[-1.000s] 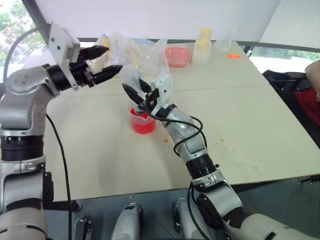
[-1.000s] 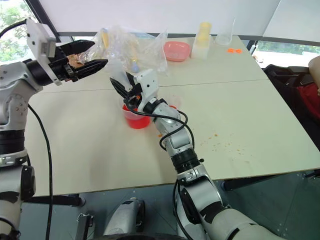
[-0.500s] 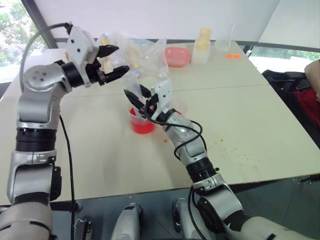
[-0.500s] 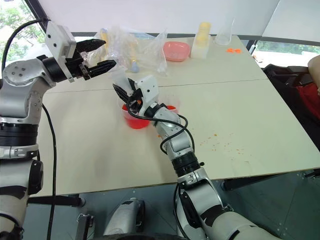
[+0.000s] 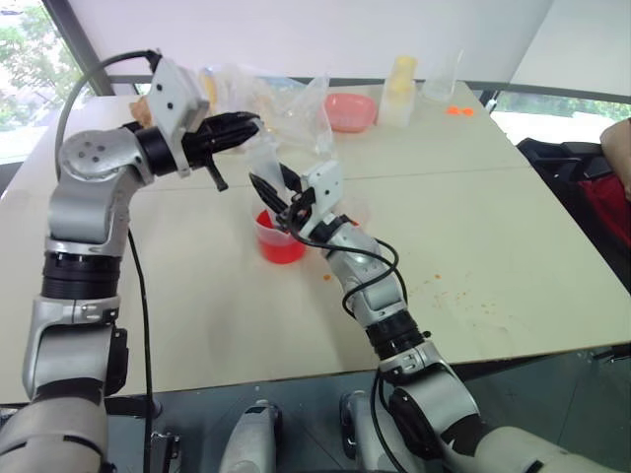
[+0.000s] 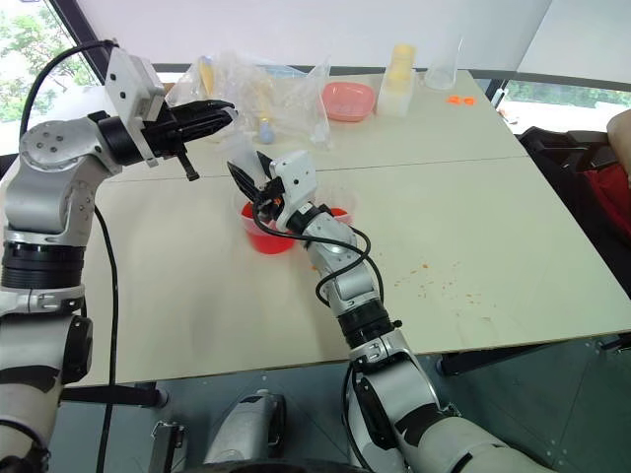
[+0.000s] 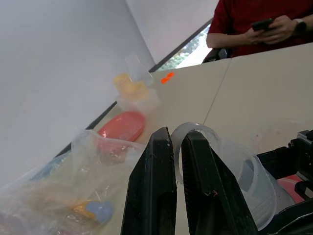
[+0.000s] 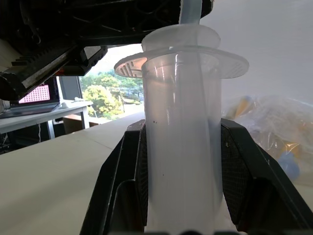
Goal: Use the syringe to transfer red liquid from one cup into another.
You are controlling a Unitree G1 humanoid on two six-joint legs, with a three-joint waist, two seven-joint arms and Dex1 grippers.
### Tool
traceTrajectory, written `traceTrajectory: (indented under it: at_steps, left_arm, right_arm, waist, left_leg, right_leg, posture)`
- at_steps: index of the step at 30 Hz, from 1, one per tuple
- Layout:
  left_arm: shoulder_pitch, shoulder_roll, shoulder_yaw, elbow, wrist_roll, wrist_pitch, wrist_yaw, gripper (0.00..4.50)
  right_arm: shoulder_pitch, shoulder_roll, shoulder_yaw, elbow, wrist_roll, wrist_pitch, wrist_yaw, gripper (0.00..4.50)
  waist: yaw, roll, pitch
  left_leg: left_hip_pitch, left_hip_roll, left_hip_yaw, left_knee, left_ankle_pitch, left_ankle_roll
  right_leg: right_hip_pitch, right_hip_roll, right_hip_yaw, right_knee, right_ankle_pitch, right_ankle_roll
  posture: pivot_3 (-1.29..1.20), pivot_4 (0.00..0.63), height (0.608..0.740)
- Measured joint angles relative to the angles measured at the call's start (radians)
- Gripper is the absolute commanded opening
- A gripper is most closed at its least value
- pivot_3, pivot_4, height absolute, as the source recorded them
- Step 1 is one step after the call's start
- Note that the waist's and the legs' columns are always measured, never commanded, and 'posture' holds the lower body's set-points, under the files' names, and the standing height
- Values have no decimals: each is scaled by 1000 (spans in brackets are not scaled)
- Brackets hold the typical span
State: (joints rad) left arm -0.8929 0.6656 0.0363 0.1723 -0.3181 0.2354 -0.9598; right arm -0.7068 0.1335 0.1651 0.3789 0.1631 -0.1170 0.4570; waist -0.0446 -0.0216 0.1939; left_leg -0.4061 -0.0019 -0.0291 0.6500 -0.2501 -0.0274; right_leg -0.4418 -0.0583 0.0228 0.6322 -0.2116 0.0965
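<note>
Both grippers were on the large clear plastic syringe (image 8: 182, 122) as we worked: our right gripper (image 5: 279, 189), the nearer of the two, held the barrel clamped between its two black fingers (image 8: 120, 186), and the barrel stood upright above the small clear cup of translucent red liquid (image 5: 280, 243) on the pale tabletop (image 5: 493, 246). We could not see the nozzle itself behind the hand, so whether it was dipped in the liquid we cannot tell. Just beyond, our left gripper (image 5: 245, 122) reached in level from the left, its fingers drawn narrow onto the clear ring at the top of the plunger (image 7: 195, 134), which curved around one finger in the left wrist view. We judged the step in hand to be drawing liquid up, and to do it well we needed the right grip to keep the barrel steady and vertical over the cup while the left pulled the plunger straight along the barrel's axis, slowly, since a sideways tug could tip the cup or drag the nozzle out. Small orange-red droplets (image 5: 463, 296) dotted the table to the right. Farther back lay a crumpled clear plastic bag (image 5: 281, 99), then a shallow pink bowl (image 5: 350, 110), a pale yellow bottle (image 5: 400, 84) and an empty clear cup (image 5: 442, 81) near the far edge, well apart from the work.
</note>
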Motion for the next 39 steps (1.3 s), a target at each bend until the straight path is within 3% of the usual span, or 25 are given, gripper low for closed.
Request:
traceTrajectory:
  at_steps: [16, 20, 26, 35, 39]
  left_arm:
    - [-65, 13, -12, 104, 13, -98, -26, 25]
    - [-65, 35, -3, 103, 1, -91, -33, 1530]
    - [-13, 73, 78, 59, -63, 16, -33, 4359]
    - [211, 90, 236, -289, -279, 377, 117, 4461]
    - [310, 38, 265, -393, -344, 470, 218, 4461]
  right_arm:
    - [-1, 0, 0, 1, 1, -1, -6, 1365]
    - [-1, 0, 8, 2, -2, -1, -6, 1365]
    - [-2, 0, 39, 3, -18, -16, 6, 1365]
    - [-51, -4, -24, -126, 16, 73, -25, 1365]
    - [-61, -10, -55, -195, 33, 103, -42, 1365]
  waist:
    - [0, 0, 0]
    - [-3, 0, 0]
    - [-9, 0, 0]
    - [-9, -1, 0]
    - [1, 0, 0]
  left_leg:
    - [0, 0, 0, 0, 0, 0]
    - [0, 0, 0, 0, 0, 0]
    - [1, 0, 0, 0, 0, 0]
    - [0, 1, -2, 0, 0, 0]
    - [0, 1, -2, 0, 0, 0]
  right_leg:
    - [0, 0, 0, 0, 0, 0]
    - [0, 0, 0, 0, 0, 0]
    - [0, 1, 0, 1, 0, 0]
    - [0, -1, 0, 0, 0, 0]
    - [0, -1, 1, 1, 0, 0]
  posture:
    - [0, 150, 740]
    - [0, 150, 740]
    - [0, 150, 740]
    - [0, 150, 740]
    - [0, 150, 740]
